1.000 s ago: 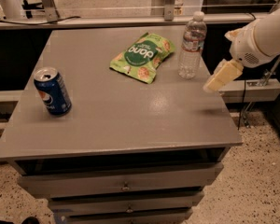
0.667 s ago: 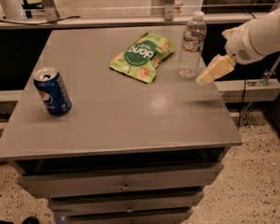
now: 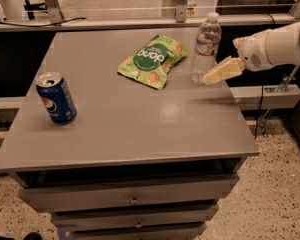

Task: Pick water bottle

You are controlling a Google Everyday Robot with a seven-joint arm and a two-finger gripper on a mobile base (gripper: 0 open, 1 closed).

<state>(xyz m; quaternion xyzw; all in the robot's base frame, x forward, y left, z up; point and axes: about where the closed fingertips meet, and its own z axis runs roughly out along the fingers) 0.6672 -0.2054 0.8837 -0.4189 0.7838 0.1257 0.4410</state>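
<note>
Grey metal drawers: stacked under the top, each with a small knob; lowest cut off by the bottom edge.
Flat grey table top: carried three things, all well apart from the front edge.
Blue Pepsi can: stood upright near the left edge, tab end up.
Cream-coloured wedge-shaped gripper: hung low over the right side, tip at the foot of the bottle; overlapped it in view, contact not clear; wide or narrow could not be told.
White robot arm: reached in from the right, cut off by that edge.
Clear ribbed plastic water bottle: stood upright at the far right, white cap on, label print unreadable.
Green snack bag: lay flat just left of the bottle.
</note>
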